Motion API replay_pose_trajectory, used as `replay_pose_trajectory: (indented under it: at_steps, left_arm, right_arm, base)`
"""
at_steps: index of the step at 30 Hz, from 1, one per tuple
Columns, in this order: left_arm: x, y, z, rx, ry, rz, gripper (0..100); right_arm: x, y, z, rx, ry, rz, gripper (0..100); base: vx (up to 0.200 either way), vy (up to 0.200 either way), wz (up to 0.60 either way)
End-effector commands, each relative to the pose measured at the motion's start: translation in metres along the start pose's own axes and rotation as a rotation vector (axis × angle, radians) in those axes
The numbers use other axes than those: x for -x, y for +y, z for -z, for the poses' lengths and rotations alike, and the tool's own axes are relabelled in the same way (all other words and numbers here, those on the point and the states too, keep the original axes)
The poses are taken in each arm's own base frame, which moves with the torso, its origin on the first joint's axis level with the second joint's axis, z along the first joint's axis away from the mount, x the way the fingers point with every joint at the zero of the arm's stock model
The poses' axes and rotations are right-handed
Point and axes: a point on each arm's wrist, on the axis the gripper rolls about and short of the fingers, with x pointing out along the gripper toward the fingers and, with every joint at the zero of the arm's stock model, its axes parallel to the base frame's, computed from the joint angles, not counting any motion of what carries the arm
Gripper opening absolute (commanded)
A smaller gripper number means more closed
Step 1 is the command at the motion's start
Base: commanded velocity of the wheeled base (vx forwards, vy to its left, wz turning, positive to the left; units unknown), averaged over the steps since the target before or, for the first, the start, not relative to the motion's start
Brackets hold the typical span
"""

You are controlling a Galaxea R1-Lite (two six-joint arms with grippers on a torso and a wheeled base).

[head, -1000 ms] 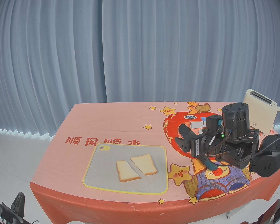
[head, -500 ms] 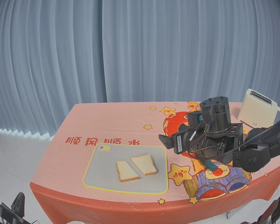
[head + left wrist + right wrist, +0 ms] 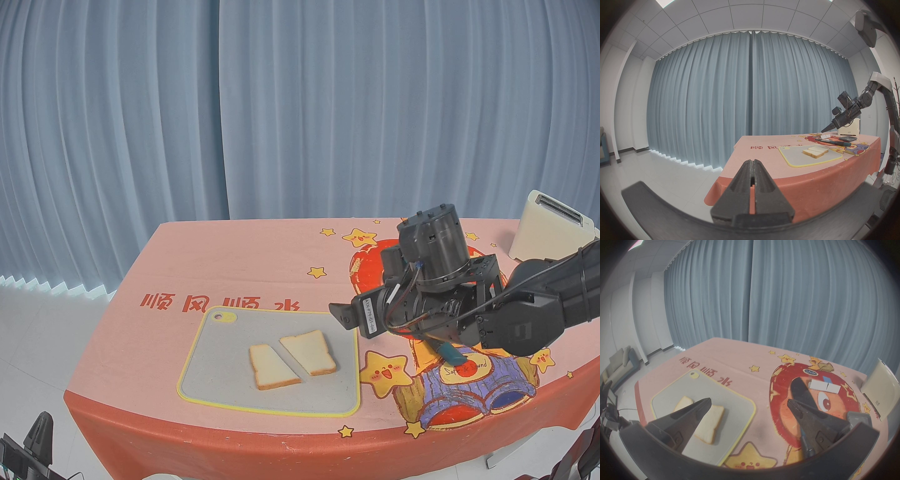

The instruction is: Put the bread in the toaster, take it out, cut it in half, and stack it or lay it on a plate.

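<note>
Judging progress: cutting looks done. Pale bread slice point(image 3: 309, 352) lies in two halves, just apart, on grey yellow-rimmed cutting board point(image 3: 212, 369). Plating is left. My right end effector point(image 3: 749, 402) hovers spread beside the board; left end effector point(image 3: 752, 162) pressed together, off the pink-clothed desk point(image 3: 250, 262). Teal-handled knife point(image 3: 449, 353) and cream toaster point(image 3: 553, 234) sit right; I judge the bread unobstructed.

The right arm point(image 3: 537, 306) covers the knife point(image 3: 449, 354) except its teal handle end. In the head view, the arm also hides part of the toaster point(image 3: 553, 232). One jaw of the right gripper point(image 3: 749, 401) hides part of both bread halves point(image 3: 711, 424).
</note>
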Motion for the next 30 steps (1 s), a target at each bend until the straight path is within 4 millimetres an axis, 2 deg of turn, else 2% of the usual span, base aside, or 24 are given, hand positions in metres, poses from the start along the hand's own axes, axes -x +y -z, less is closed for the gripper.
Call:
replay_pose_trajectory:
  at_steps: [1,8,20,26,30]
  left_arm:
    - [0.0,0.0,0.005,0.001,0.004,-0.001,0]
    - [0.0,0.0,0.005,0.001,0.004,-0.001,0]
    - [0.0,0.0,0.005,0.0,0.005,0.0,0]
    - [0.0,0.0,0.005,0.0,0.004,0.0,0]
    - [0.0,0.0,0.005,0.0,0.004,0.0,0]
  right_arm:
    - [-0.005,0.01,0.008,0.022,0.039,-0.017,100]
    - [-0.022,0.022,0.016,0.04,0.075,-0.019,100]
    - [-0.033,0.02,0.02,0.038,0.096,0.002,100]
    - [-0.028,0.012,0.026,0.039,0.114,0.043,100]
    - [-0.004,0.001,0.026,0.034,0.095,0.072,100]
  base:
    - [0.0,0.0,0.0]
    - [0.0,0.0,0.0]
    - [0.0,0.0,0.0]
    - [0.0,0.0,0.0]
    - [0.0,0.0,0.0]
